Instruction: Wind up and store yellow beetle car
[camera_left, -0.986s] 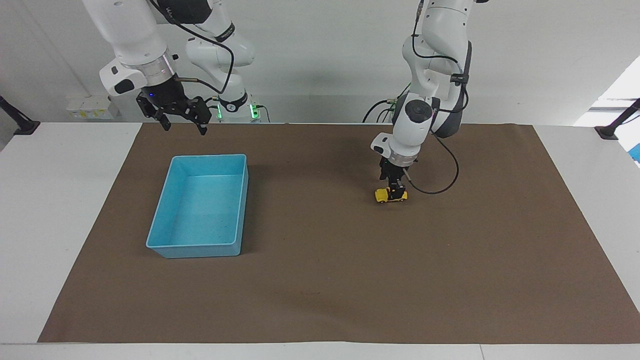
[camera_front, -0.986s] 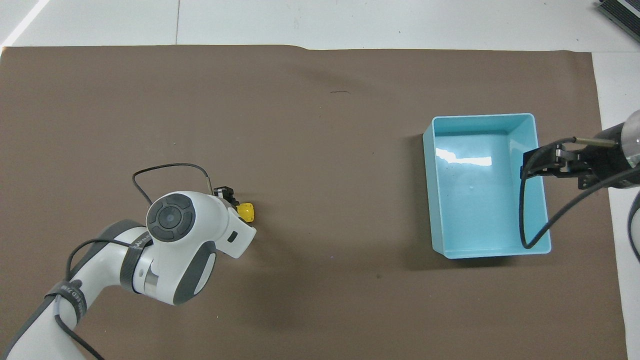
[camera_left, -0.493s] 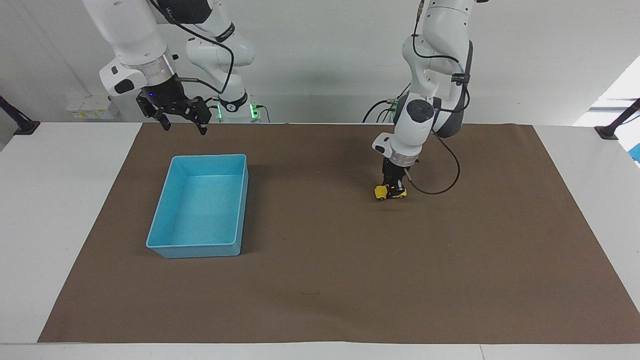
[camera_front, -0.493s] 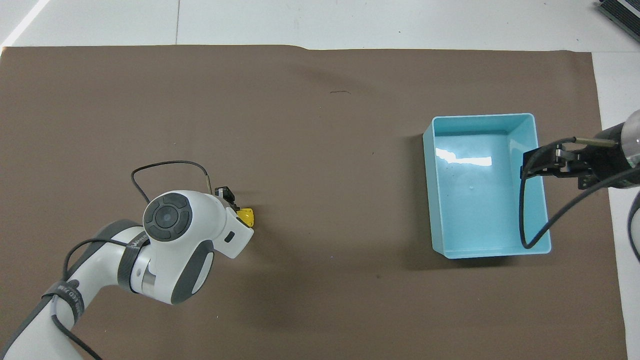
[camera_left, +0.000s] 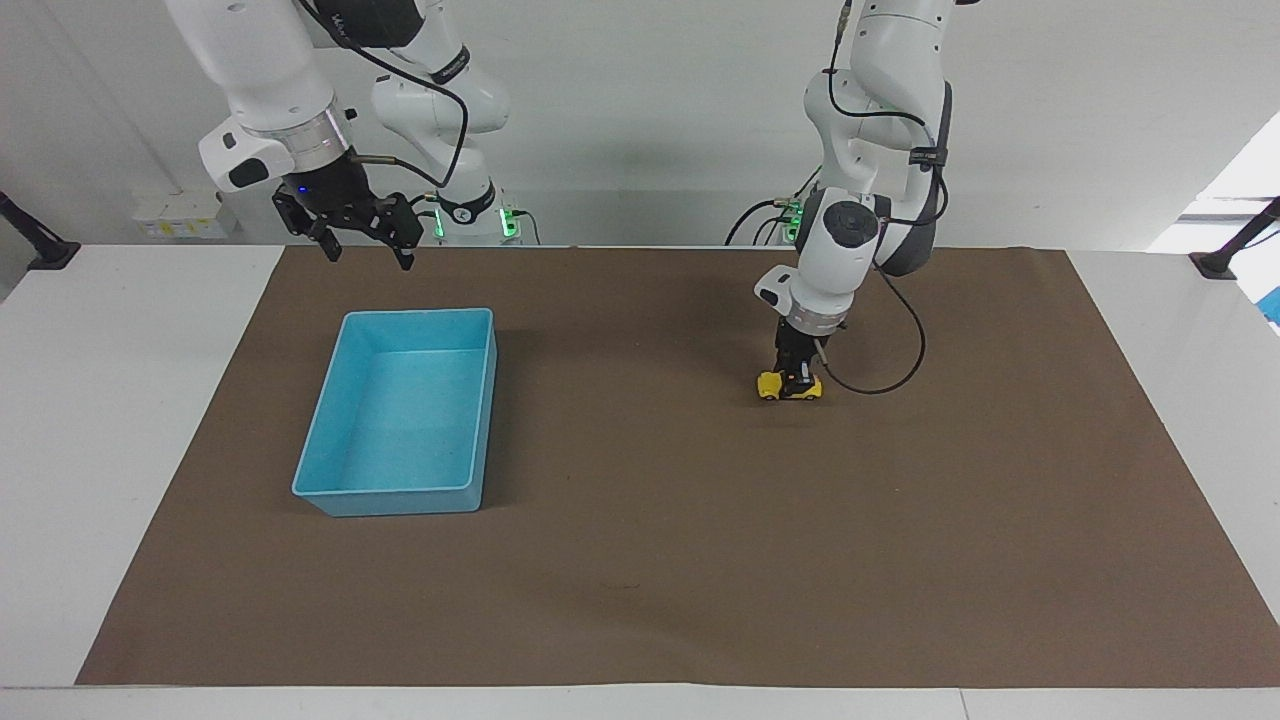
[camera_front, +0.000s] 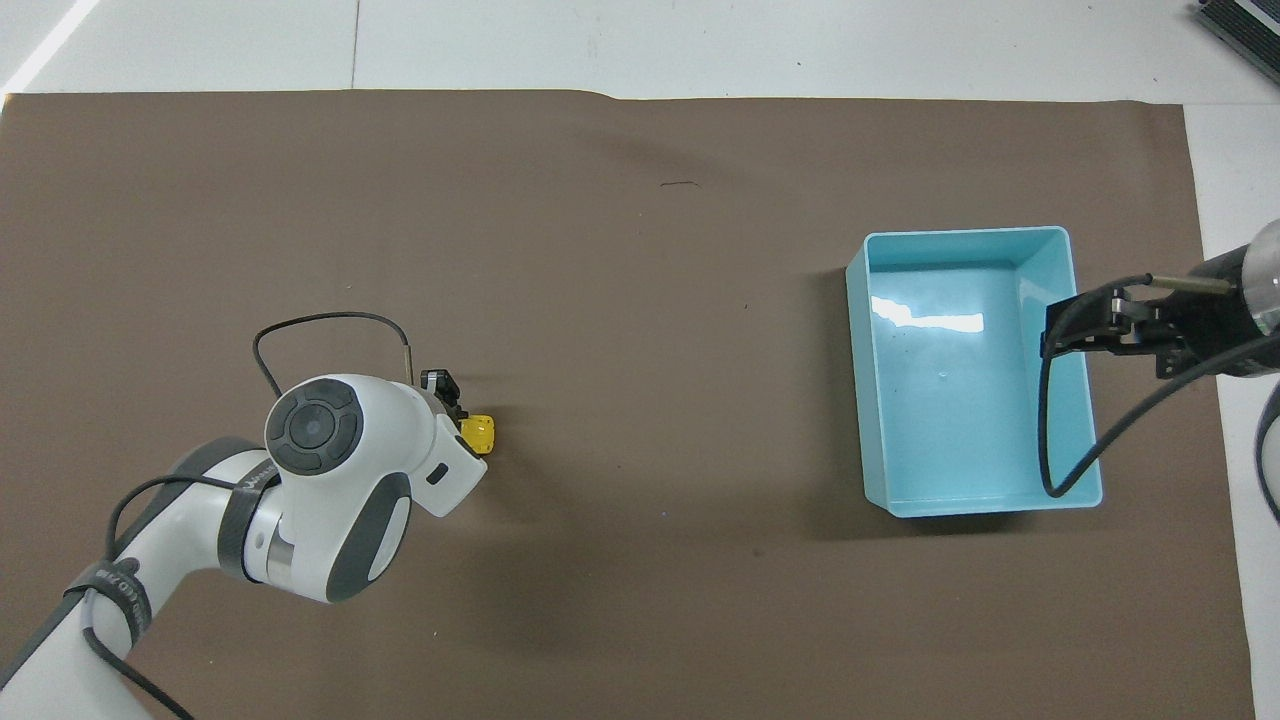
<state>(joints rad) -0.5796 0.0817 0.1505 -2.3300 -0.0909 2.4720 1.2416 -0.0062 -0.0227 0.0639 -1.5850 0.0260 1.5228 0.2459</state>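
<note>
Our left gripper (camera_left: 797, 379) has its jaws closed on the yellow car (camera_left: 788, 386), which sits on the table toward the left arm's end. We should press down gently and drag it straight. Our right gripper (camera_left: 362, 243) waits, jaws spread, over the blue tray (camera_left: 331, 408).

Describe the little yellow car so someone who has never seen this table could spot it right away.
Start at the brown mat covering the table, then go to the left arm's end, away from the blue tray. The car sits on the mat under the left tool, the only bright yellow thing there.
</note>
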